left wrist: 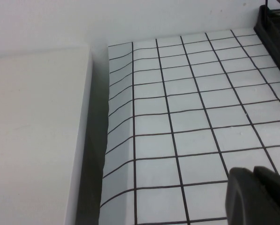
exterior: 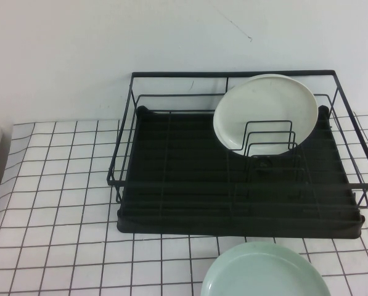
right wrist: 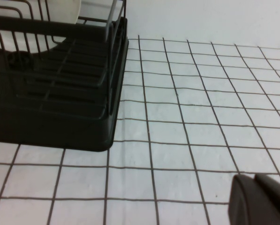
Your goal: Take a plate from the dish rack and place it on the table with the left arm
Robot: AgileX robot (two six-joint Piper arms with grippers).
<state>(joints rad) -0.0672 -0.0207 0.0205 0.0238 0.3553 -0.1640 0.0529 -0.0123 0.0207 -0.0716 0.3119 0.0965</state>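
The pale mint-green plate (exterior: 265,271) lies flat on the gridded table (exterior: 60,203), just in front of the black wire dish rack (exterior: 171,185), at the bottom edge of the high view. A cream-white plate (exterior: 265,112) leans upright in the rack's dividers. Neither arm shows in the high view. My left gripper (left wrist: 254,169) hovers shut and empty over bare grid cloth, left of the rack's corner (left wrist: 273,28). My right gripper (right wrist: 253,177) is shut and empty over the cloth to the right of the rack (right wrist: 50,93).
A white block (left wrist: 32,136) borders the table's left edge, with a dark gap between them. A white wall stands behind the rack. Open grid cloth lies left and right of the rack.
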